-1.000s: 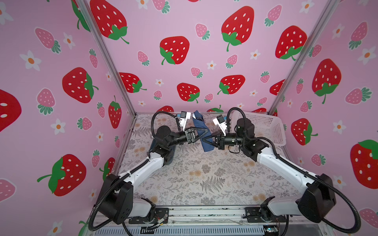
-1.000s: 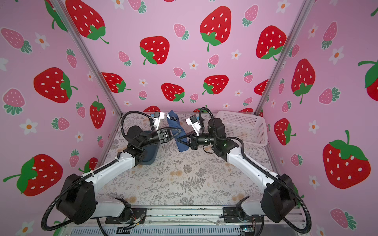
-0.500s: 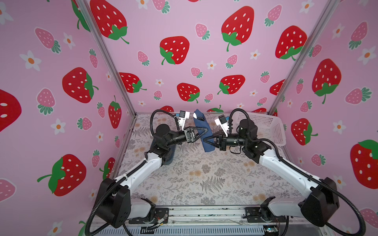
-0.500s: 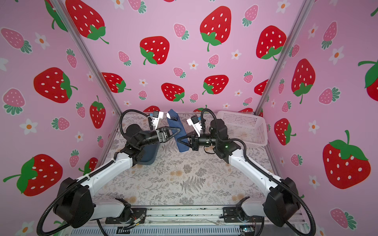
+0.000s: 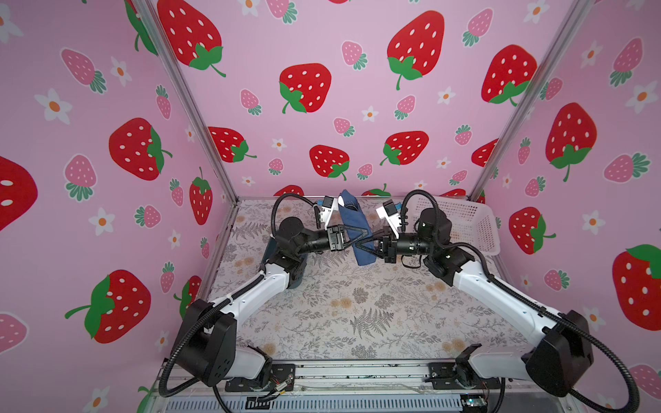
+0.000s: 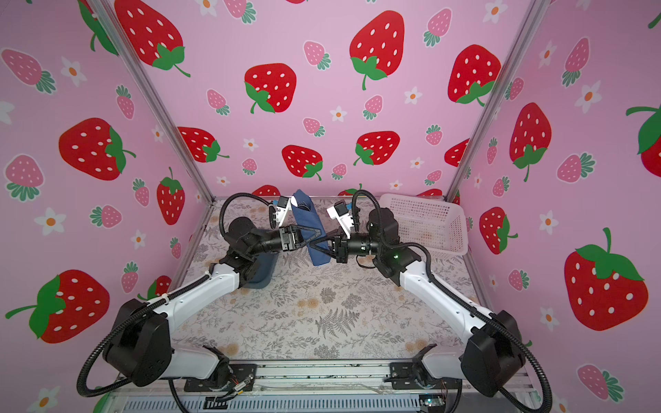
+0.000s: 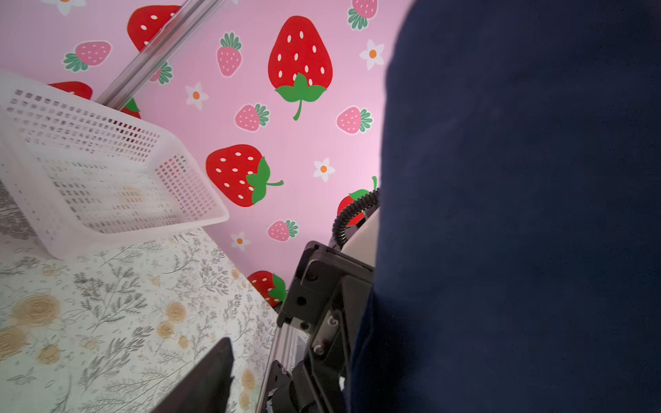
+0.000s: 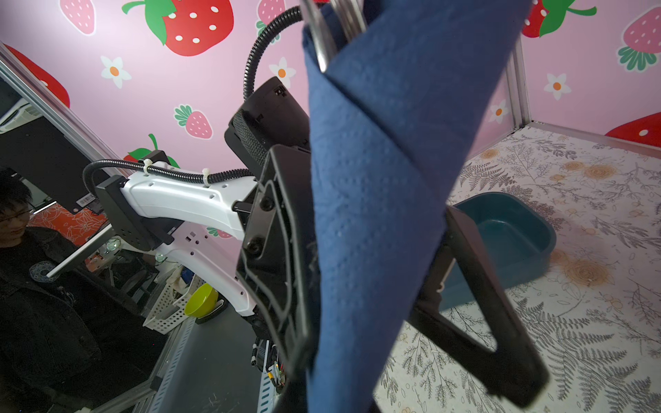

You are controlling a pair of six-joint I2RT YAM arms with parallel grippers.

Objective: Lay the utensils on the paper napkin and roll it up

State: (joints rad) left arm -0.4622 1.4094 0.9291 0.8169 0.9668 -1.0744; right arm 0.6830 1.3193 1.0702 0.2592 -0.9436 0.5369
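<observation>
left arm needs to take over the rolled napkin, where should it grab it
Probably the roll's middle, just above where the right tool pinches the paper napkin. Come in level from the left, straddling its width: it stands nearly upright and the utensils poke from its open top, so a mid squeeze traps them.

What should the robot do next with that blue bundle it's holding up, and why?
Probably close the left gripper on the paper napkin. The napkin is already rolled around the utensils and held in the air by the shut right gripper; the left jaws stand apart on either side of it, so a second grip would likely keep the roll from loosening.
</observation>
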